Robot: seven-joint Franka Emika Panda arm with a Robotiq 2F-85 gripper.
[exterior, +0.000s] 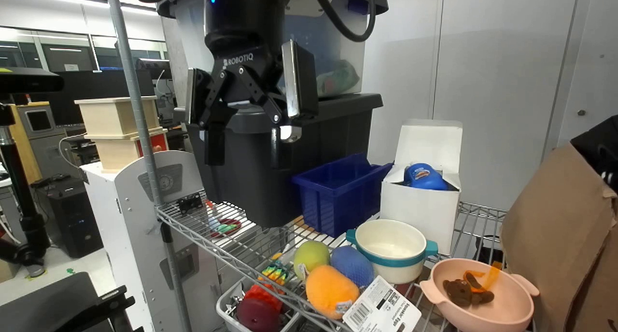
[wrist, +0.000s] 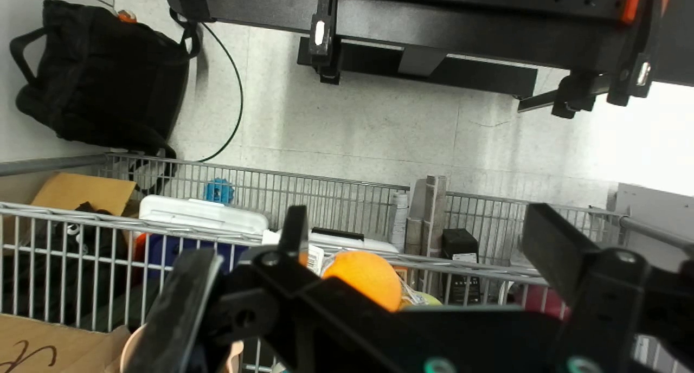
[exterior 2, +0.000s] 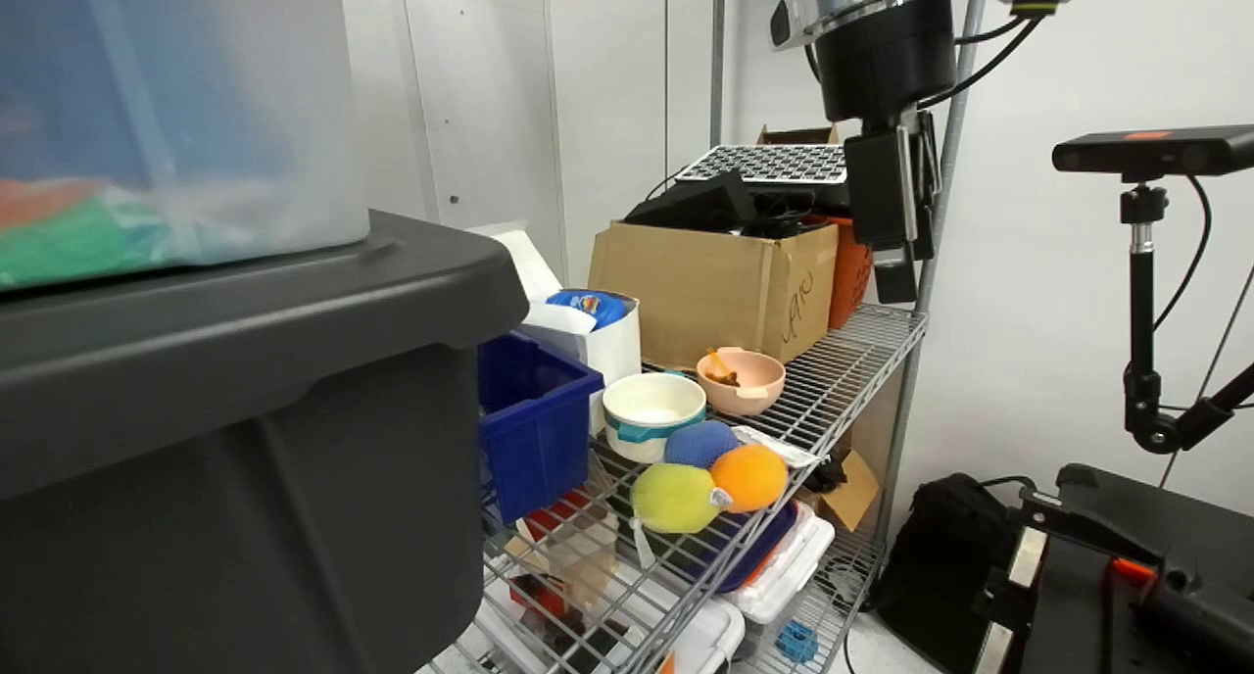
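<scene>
- So the gripper [exterior: 247, 151] is spread wide, fingers [exterior: 215, 146] well apart, nothing pinched between them. It hangs pointing down, up above the front side of the wire shelf [exterior 2: 852, 351], and I can't see it touching anything.
- My read on the step: approach stage, hand empty, no grab made yet. Just a guess from how it's hanging there.
- Closest thing it's kinda facing is the orange ball [exterior: 331, 292]. In the wrist view that shows up between the fingers, partly blocked by the gripper's own body.
- Getting hold of it from up here would call for lining up over it, coming down a fair bit with the jaws spread, then squeezing gently. The neighbors look like they'd leave little finger room.
- Where it sits: by the shelf's front edge, bunched up with the green ball [exterior: 311, 259] and the blue ball [exterior: 352, 266], seemingly touching both.
- Looks: bright orange, roundish but a bit egg-shaped, fuzzy like a plush toy, small tag on it. Probably squishy, I'd think.
- The green ball leans yellowish and has a tag too; the blue ball has a bumpy skin.
- Around them: a barcode card [exterior: 381, 308] just beside the orange ball, a white pot [exterior: 386, 240] with a teal band behind the blue ball, and a pink bowl [exterior: 502, 308] with something brown in it.
</scene>
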